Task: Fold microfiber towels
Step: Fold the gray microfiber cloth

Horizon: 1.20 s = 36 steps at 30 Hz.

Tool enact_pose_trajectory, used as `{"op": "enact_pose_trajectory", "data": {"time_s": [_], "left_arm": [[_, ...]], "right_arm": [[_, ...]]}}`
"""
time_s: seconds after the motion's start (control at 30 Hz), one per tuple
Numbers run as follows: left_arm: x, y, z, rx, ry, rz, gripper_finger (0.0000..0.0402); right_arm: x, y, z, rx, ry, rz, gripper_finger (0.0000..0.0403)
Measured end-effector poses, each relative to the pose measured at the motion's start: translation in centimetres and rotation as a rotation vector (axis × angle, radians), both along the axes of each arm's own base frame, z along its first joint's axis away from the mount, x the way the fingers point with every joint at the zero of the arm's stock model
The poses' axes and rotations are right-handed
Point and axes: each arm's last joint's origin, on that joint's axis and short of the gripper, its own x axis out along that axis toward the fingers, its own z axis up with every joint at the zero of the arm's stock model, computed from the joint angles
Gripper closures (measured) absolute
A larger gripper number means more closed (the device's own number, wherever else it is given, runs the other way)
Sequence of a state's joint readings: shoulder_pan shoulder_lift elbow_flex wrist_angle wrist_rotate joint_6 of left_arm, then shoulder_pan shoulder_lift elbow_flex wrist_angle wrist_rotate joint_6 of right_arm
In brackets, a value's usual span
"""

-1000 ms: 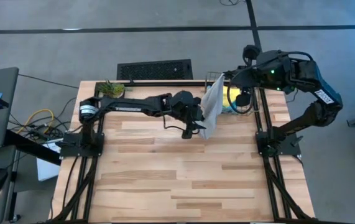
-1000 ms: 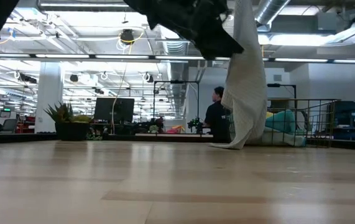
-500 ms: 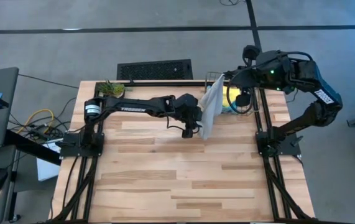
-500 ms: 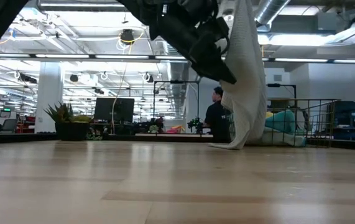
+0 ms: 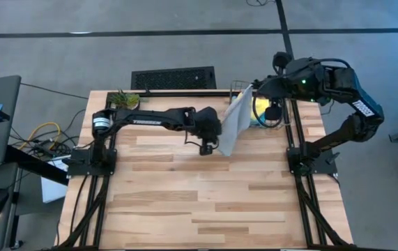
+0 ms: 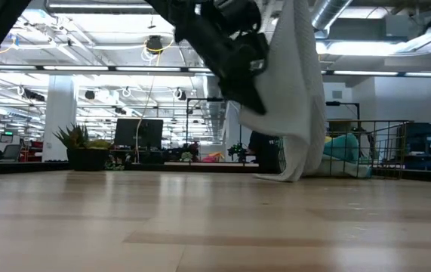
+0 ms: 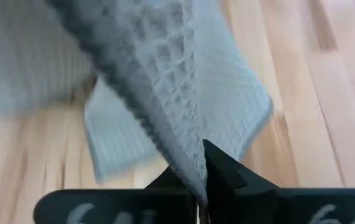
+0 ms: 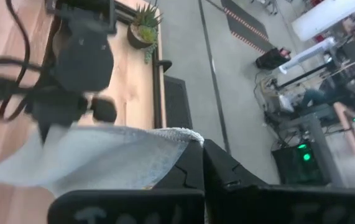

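Note:
A pale blue-grey microfiber towel (image 5: 232, 122) hangs from my right gripper (image 5: 249, 89), which is raised over the table's far right and shut on the towel's top corner. Its lower end (image 6: 279, 175) touches the table. My left gripper (image 5: 217, 139) reaches in from the left and is shut on the towel's hanging side edge, partway down. A yellow towel (image 5: 261, 106) and a cyan one (image 6: 343, 147) lie in the wire basket (image 6: 381, 151). My left gripper pinches the towel's side edge (image 7: 186, 168) between its two fingers, coming slanted downward from the table's left. The cloth between it and the top corner is drawn out sideways. My right gripper pinches the towel's top corner (image 8: 186, 135) between its fingers. The towel hangs below it.
The wire basket (image 5: 282, 118) stands at the far right, just behind the hanging towel. A potted plant (image 5: 123, 100) sits at the far left corner. The near half of the wooden table (image 5: 205, 202) is bare wood. A person (image 6: 264, 151) stands in the room beyond.
My left gripper has closed in on the hanging towel and shut on its side edge, moving mostly downward. That edge is now pulled out to the left, while the top corner and the lower end have stayed in place.

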State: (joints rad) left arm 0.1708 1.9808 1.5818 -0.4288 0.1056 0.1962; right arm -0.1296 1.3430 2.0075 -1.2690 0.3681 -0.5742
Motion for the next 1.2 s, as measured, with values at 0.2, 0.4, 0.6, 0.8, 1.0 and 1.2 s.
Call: {"op": "enact_pose_trajectory", "data": {"time_s": [0.2,0.4,0.6,0.8,1.0,1.2], "left_arm": [[-4.0,-1.6,3.2,0.040,0.191,0.087,0.0401],[-8.5,-2.2,8.5,0.074,0.178,0.239,0.0401],[-13.1,-2.0,12.7,0.183,0.120,0.454,0.0401],[-16.2,0.0,14.5,0.301,0.123,0.627,0.0401],[-17.3,2.0,14.7,0.349,0.151,0.730,0.0401],[-17.6,1.7,15.8,0.437,0.144,0.724,0.0401]], "right_arm": [[0.3,-0.7,-0.6,0.083,0.013,-0.092,0.0397],[2.7,-2.0,-2.2,0.153,0.065,-0.174,0.0397],[7.0,-4.1,-4.8,0.164,0.170,-0.191,0.0397],[10.7,-8.1,-7.0,0.145,0.146,-0.269,0.0397],[11.9,-10.7,-7.7,0.129,0.092,-0.329,0.0397],[10.9,-10.0,-6.5,0.094,0.064,-0.322,0.0397]]}}
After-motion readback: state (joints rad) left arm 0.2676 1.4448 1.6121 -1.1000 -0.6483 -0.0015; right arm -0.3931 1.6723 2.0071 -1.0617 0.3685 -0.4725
